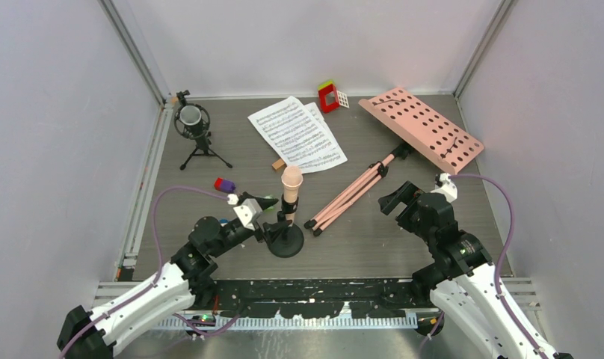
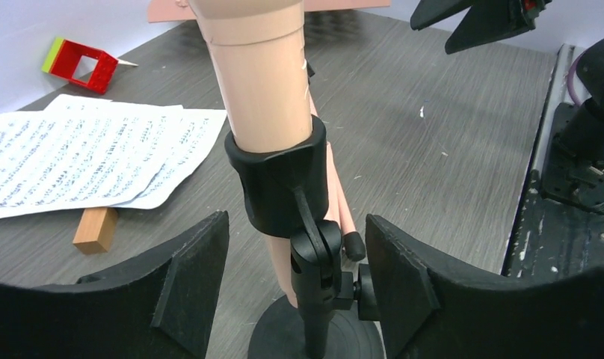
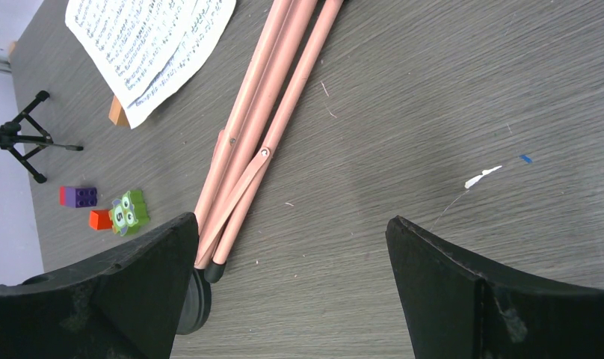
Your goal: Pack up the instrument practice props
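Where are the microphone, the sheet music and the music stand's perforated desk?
microphone (image 1: 291, 187), top external view, on its beige-pink body.
sheet music (image 1: 297, 134), top external view, middle of the top page.
perforated desk (image 1: 422, 129), top external view, centre of the pink panel.

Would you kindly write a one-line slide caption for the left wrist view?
Open left gripper flanks the black stand holding the upright beige-pink microphone, with sheet-music pages lying beyond.

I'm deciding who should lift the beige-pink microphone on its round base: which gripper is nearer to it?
Left. The left gripper sits open around the microphone, a finger either side. The right gripper is open over the music stand legs, well apart.
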